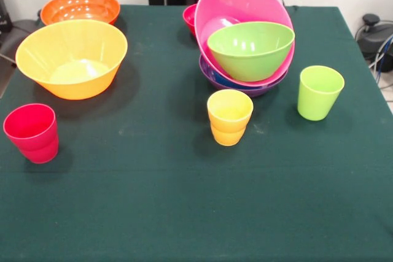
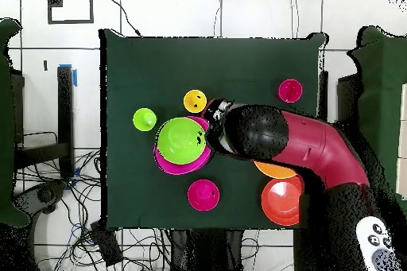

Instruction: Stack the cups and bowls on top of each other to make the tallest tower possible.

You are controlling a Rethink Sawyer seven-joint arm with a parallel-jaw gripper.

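- A dark green table (image 1: 153,213) fills most of the front view; pale floor and loose cables (image 2: 48,196) lie around it in the overhead view.
- The red and black arm (image 2: 318,145) reaches in from the robot's side, bent across the table, its black wrist beside the tower.
- The gripper (image 2: 215,110) is only a dark end near the yellow cup; I cannot tell whether it is spread or closed.
- The tower (image 1: 245,41) stands far centre-right: the purple bowl (image 1: 258,87) lowest, the pink bowl (image 1: 233,4) tilted toward the camera on it, the green bowl (image 1: 250,50) inside that.
- The light orange bowl (image 1: 72,58) sits left, the red-orange bowl (image 1: 80,7) behind it.
- A small red bowl (image 1: 190,16) peeks out behind the tower.
- The green cup (image 1: 319,92) stands right of the tower, the yellow cup (image 1: 229,116) in front of it, the red cup (image 1: 32,132) near left.
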